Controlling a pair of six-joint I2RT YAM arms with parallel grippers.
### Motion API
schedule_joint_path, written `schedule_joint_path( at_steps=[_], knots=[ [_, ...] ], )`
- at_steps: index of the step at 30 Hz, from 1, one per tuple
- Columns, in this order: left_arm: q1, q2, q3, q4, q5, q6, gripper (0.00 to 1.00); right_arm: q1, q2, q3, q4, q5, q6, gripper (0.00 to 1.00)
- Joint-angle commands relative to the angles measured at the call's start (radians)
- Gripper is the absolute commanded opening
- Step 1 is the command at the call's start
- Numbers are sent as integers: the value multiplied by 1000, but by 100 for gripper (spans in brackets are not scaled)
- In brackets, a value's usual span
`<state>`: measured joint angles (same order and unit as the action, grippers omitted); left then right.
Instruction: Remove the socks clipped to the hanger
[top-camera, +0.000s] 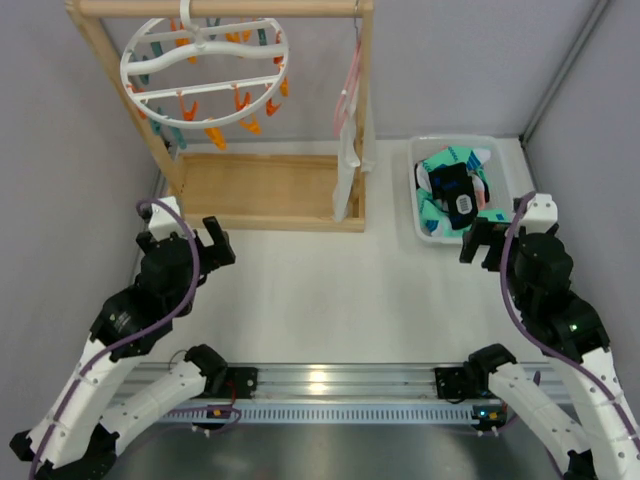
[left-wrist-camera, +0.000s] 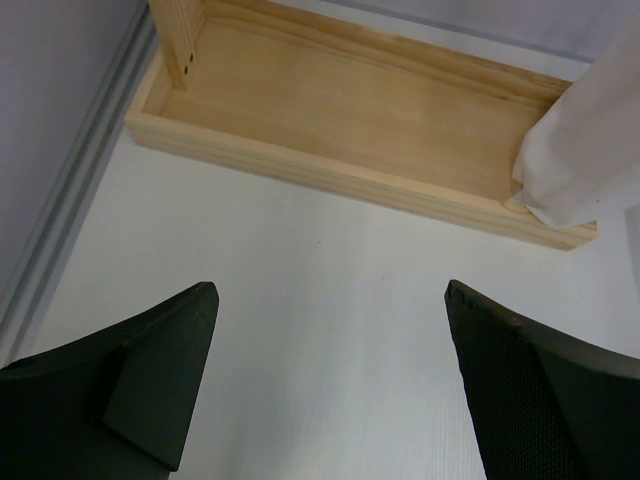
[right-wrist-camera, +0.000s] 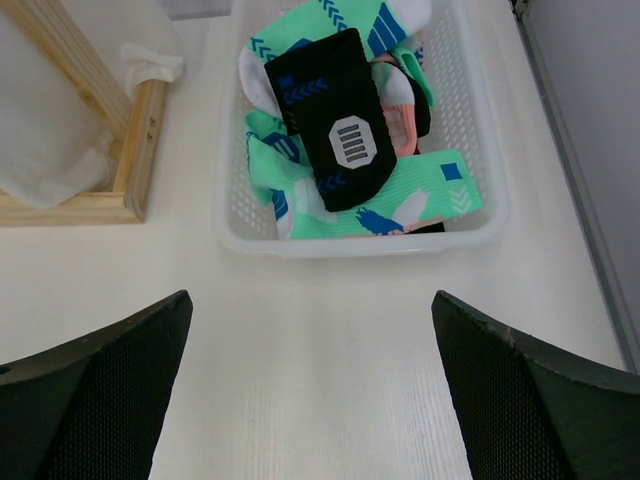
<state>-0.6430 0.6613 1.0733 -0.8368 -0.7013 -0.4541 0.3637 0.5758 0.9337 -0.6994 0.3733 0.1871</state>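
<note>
Top external: I'm seeing hanger (top-camera: 205, 75) bare, socks (top-camera: 450, 185) lying in basket (top-camera: 432, 238) right of hanger. Left gripper (top-camera: 214, 243), right gripper (top-camera: 478, 243) both spread, empty. I'm fearing needless reach toward hanger snagging cloth (top-camera: 347, 160) beside it.

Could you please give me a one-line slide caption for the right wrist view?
Open right gripper hovers before a white basket holding mint, black and pink socks.

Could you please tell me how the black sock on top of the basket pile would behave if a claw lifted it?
The black sock looks like soft knit, so it would probably droop limply from a pinch. It lies thin and flat on the mint socks, so it is probably light. Its matte fabric should grip rather than slip.
</note>
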Motion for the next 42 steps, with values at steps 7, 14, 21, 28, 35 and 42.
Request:
schedule_joint_path(
  at_steps=[7, 14, 21, 28, 35, 42],
  knots=[
    [3, -132, 57, -179, 95, 83, 99, -12, -116, 105, -173, -37, -47, 99],
    [3, -222, 63, -205, 161, 111, 99, -12, -148, 100, -213, -24, -69, 99],
    [3, -235, 66, -205, 197, 117, 99, -12, -166, 102, -216, -34, -71, 100],
    [3, -239, 62, -203, 187, 112, 99, -14, -165, 96, -212, -33, -69, 99],
    [3, -246, 62, -203, 174, 111, 99, -12, -186, 85, -187, -47, -77, 100],
    [3, -253, 59, -202, 163, 107, 99, -14, -186, 88, -184, -43, -75, 100]
  ],
)
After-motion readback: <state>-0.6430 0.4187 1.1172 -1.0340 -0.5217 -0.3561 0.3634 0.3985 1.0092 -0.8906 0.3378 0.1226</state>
